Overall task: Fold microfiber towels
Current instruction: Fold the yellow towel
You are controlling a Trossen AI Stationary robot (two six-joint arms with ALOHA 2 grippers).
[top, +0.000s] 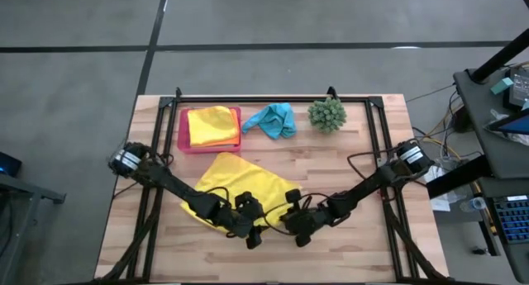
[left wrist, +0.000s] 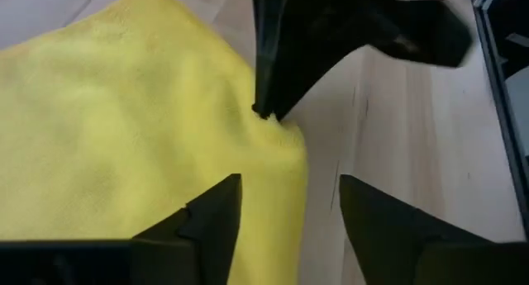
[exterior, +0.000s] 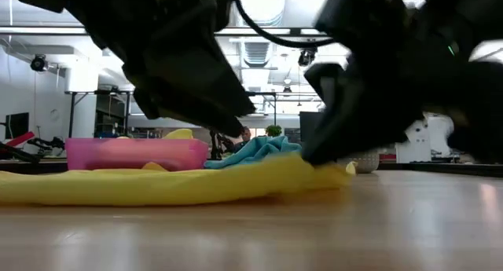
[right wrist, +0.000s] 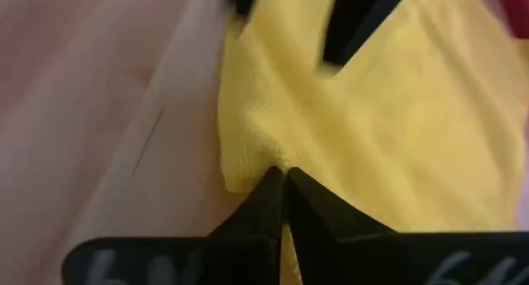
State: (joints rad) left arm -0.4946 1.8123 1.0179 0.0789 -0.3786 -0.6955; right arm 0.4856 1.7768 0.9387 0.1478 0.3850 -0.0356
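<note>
Down near the middle of the wooden desk point(top: 347, 252), the right gripper point(right wrist: 283, 179) has its jaws pinched on a corner of the spread soft yellow microfiber towel point(top: 240, 182). Just beside it, the left gripper point(left wrist: 289, 206) hovers over the towel's edge with jaws wide, holding nothing. Bare wood lies open to the right.

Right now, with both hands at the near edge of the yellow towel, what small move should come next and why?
Probably close the left hand on the yellow towel. Its fingers stand open over the edge, while the right hand is already shut on the nearby corner. With both holding, the edge could be lifted and folded.
</note>
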